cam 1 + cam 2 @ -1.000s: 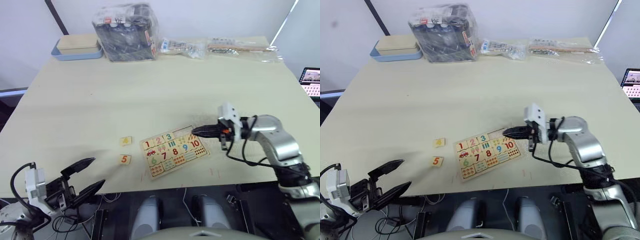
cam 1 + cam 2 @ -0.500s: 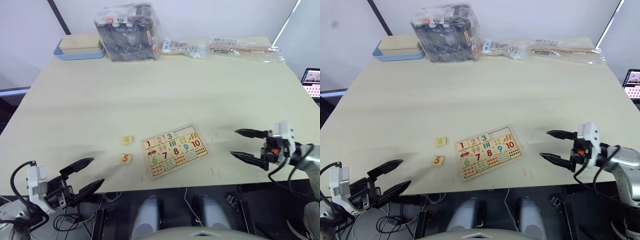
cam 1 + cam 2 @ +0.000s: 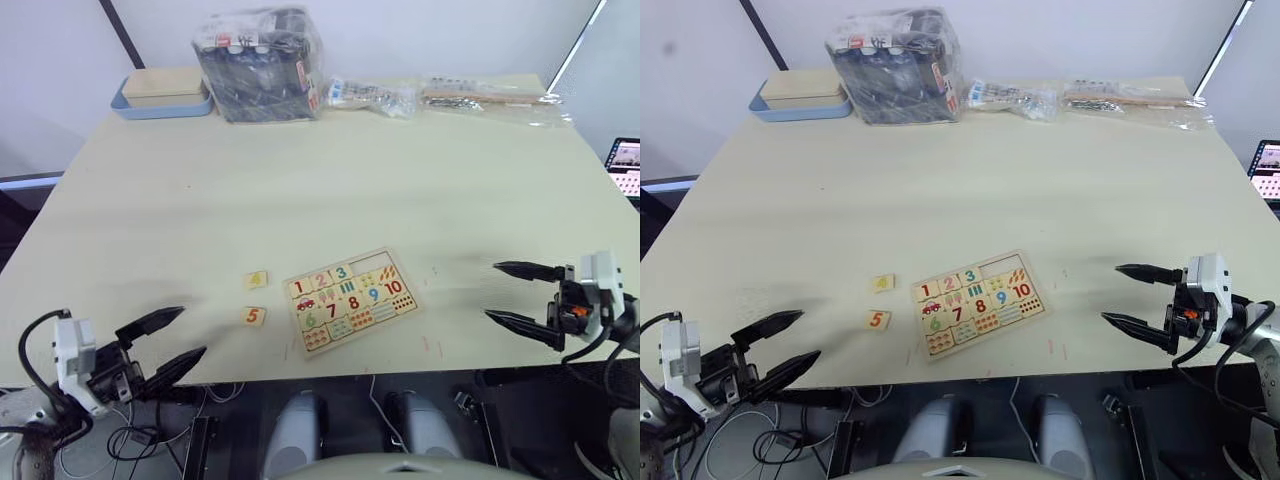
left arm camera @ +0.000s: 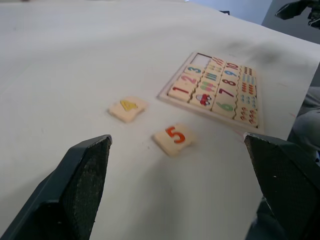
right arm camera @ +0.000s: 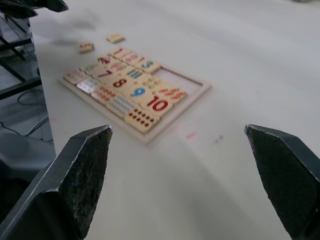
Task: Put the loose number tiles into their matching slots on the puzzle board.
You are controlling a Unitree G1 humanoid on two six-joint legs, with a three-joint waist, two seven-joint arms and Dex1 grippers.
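Left gripper (image 3: pixel 160 342) is hanging off the near left edge of the worktop (image 3: pixel 330 170), fingers spread wide, holding nothing. Right gripper (image 3: pixel 527 297) is sitting near the right front edge, also spread and empty.

Outward from the left gripper: the 5 tile (image 3: pixel 252 316) is lying forward and to its right, close by, with the 4 tile (image 3: pixel 256 280) just beyond it, further in on the worktop. Both are loose and flat, apart from each other, a small gap off the left side of the puzzle board (image 3: pixel 349 300). The left arm is clearly the nearer one; the right gripper would have to cross the whole board to reach them. In the left wrist view the 5 tile (image 4: pixel 172 138) is lying almost between the fingers' lines, a little skewed.

The board is lying rotated, long axis running from near-left to far-right. Tiles 1, 2, 3 are sitting in the top row; the open slots (image 3: pixel 370 264) are lying right after the 3, toward the board's far-right corner, so they are on the side away from the loose tiles.

Versus a second ago: the right gripper was pinched shut over the board's far-right end, at the empty slots; now it is pulled back right, well clear, and opened. Left gripper is roughly unchanged. Tiles 4 and 5 are lying in the same spots.
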